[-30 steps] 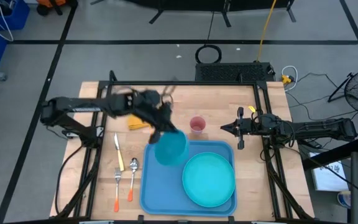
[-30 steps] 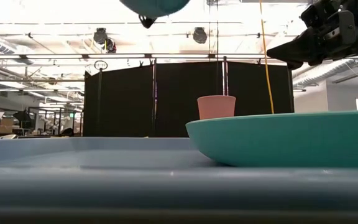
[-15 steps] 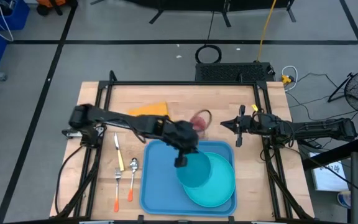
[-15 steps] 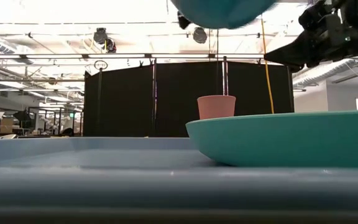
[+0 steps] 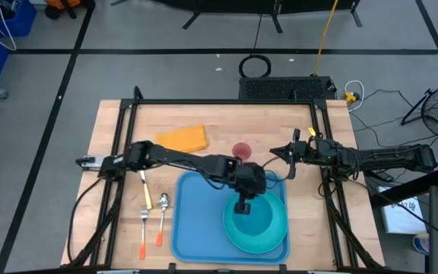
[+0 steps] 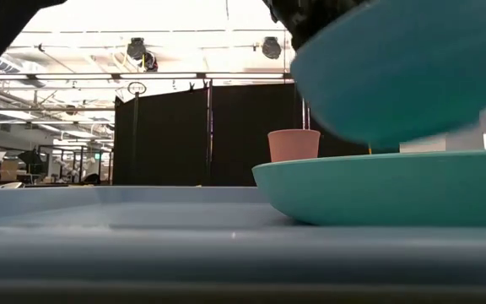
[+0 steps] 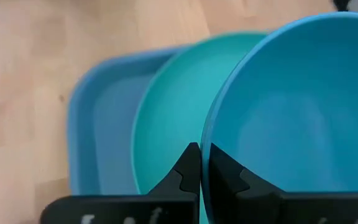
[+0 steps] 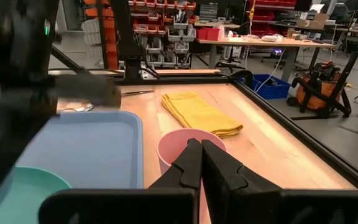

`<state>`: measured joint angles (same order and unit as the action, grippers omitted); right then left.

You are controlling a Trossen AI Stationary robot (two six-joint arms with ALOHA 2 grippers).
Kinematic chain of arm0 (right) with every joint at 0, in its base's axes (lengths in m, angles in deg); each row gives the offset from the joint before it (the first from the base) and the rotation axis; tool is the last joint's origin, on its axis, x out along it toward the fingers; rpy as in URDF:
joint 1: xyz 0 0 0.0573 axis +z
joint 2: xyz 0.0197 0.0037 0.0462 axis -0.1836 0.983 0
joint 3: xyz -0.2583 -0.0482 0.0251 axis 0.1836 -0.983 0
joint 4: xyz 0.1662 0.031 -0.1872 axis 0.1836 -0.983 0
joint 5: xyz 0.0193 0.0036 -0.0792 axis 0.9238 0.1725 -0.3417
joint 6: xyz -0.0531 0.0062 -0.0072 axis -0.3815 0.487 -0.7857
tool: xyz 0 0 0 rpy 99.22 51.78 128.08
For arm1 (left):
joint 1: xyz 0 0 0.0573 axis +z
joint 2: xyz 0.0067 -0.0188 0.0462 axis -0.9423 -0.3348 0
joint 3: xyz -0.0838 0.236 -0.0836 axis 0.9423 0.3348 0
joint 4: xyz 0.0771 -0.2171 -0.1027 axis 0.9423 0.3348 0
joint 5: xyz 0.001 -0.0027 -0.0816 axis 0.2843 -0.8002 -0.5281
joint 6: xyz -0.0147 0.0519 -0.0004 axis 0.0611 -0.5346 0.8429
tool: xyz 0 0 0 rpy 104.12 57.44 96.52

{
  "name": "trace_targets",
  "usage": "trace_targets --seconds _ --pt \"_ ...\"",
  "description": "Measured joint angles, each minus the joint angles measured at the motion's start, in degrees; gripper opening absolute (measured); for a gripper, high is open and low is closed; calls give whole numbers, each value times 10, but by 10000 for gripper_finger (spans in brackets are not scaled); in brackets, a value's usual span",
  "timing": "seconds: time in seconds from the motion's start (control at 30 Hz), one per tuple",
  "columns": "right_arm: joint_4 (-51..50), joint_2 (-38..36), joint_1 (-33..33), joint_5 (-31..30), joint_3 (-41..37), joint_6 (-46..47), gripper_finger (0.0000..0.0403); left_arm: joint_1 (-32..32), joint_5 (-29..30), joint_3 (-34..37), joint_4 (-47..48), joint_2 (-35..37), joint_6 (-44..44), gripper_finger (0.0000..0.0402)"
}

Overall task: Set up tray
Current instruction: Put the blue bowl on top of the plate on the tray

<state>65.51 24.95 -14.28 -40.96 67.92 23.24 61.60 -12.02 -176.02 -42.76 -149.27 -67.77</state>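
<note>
The light-blue tray lies at the table's near middle, with a round teal plate resting in its right half. My left gripper has reached across the tray and is shut on a blue bowl, which hovers over the plate. In the low view the bowl hangs tilted just above the plate. A pink cup stands on the wood beyond the tray. My right gripper waits shut, off the table, right of the cup. My left gripper pinches the bowl's rim, one finger outside the wall and the other inside. The fingers come from above, slanting down. The bowl is lifted clear, tilted, a little above the plate.
A yellow cloth lies on the far left part of the table. A knife, a fork and a spoon lie left of the tray. The tray's left half is bare. A black frame borders the table.
My left arm has swung the bowl from over the tray's far-left corner toward the table's right and near side, over the plate, and has come down. In the low view the bowl has dropped from the top edge to just above the plate.
</note>
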Motion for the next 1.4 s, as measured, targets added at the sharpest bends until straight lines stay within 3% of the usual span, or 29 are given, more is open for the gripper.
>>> trace_targets --seconds 1.1,1.4 --pt "-18 7 0 -2 0 -4 0 -5 -2 -3 -18 -49 18 8" --pt "-19 7 0 -2 0 0 0 -6 17 -3 -34 -50 26 25"
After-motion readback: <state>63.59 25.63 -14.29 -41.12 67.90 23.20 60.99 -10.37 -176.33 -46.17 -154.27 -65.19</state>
